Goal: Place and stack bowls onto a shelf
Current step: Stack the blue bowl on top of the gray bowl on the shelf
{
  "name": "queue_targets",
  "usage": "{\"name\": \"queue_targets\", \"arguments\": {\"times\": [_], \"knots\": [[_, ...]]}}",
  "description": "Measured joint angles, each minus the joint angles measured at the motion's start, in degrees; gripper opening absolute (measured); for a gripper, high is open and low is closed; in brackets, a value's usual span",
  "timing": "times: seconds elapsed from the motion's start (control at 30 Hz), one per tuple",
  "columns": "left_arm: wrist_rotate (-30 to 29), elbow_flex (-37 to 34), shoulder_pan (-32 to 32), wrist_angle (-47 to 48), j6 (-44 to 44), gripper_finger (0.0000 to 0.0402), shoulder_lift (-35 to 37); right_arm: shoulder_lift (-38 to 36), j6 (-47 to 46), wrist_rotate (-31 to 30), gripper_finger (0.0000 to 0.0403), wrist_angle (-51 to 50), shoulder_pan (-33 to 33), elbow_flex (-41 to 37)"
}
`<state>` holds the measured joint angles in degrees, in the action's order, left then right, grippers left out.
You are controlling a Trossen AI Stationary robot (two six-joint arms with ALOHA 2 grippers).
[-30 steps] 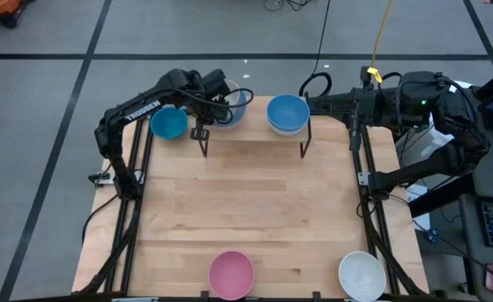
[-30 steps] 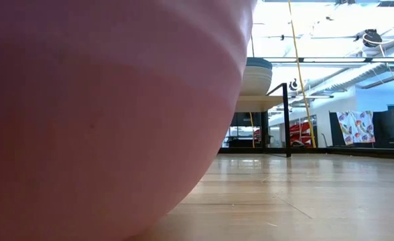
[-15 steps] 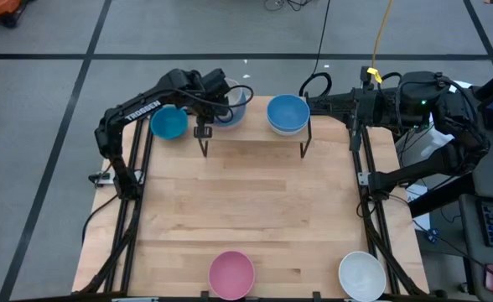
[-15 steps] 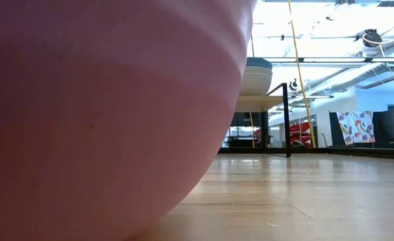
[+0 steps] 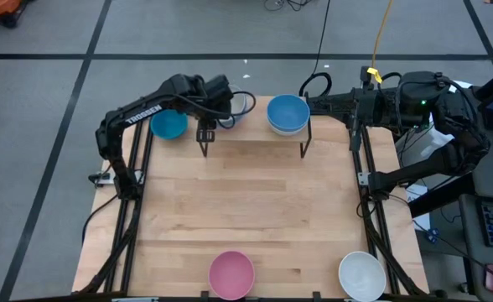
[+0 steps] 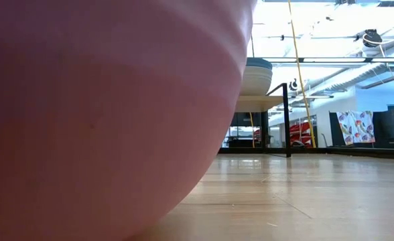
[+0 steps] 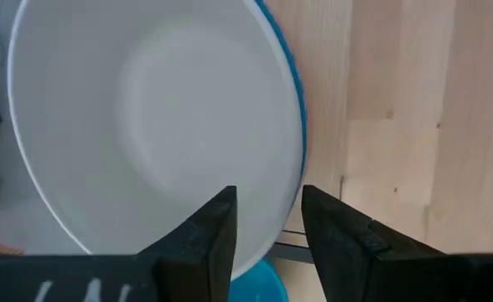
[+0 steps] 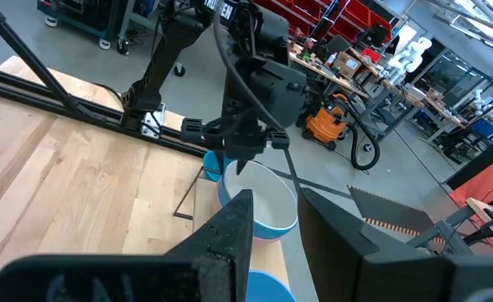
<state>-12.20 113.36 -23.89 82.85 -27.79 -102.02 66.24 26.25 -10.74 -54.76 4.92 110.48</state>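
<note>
High view: the left gripper (image 5: 227, 102) has shifted slightly along the shelf (image 5: 255, 127), hovering over the left-end stack, well apart from the blue bowl (image 5: 288, 113). Left wrist view: fingers apart, straddling the white bowl (image 7: 158, 126) rim, apparently releasing it. Right wrist view: the right gripper (image 8: 272, 220), open, waits beside the shelf.

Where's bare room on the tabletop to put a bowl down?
The tabletop is bare across its middle, between the shelf and the pink bowl and white bowl at the near edge. The shelf is crowded: blue stack, left hand over the other stack.
</note>
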Motion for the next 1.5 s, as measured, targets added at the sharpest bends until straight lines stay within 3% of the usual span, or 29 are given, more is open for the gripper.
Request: {"name": "queue_targets", "arguments": {"times": [0.27, 0.47, 0.67, 0.97, 1.13, 1.5], "knots": [[-8.4, 0.3, 3.6, 3.5, 0.5, 0.0143, 2.0, 0.0, 0.0, 0.0, 0.0089, 0.0, 0.0, 0.0], [-10.6, 0.5, 2.9, 7.0, 16.4, 0.0143, 5.6, 0.0, 0.0, 0.0, 0.0089, 0.0, 0.0, 0.0], [-12.2, 0.5, -2.1, 7.2, 34.3, 0.0143, 7.8, 0.4, 0.0, 0.0, 0.0089, 0.1, 0.0, 0.0], [-14.4, 0.5, -12.8, 7.2, 49.3, 0.0143, 7.8, 0.5, 0.0, 0.0, 0.0089, 0.0, 0.0, 0.0], [-10.4, 0.5, -17.2, 7.1, 52.5, 0.0143, 7.8, 0.6, 0.0, 0.0, 0.0089, 0.0, 0.0, 0.0], [-8.8, -3.8, -26.7, 7.1, 56.2, 0.0143, 7.8, 0.5, 1.4, 0.0, 0.0089, 0.0, 0.0, 0.0]]}}
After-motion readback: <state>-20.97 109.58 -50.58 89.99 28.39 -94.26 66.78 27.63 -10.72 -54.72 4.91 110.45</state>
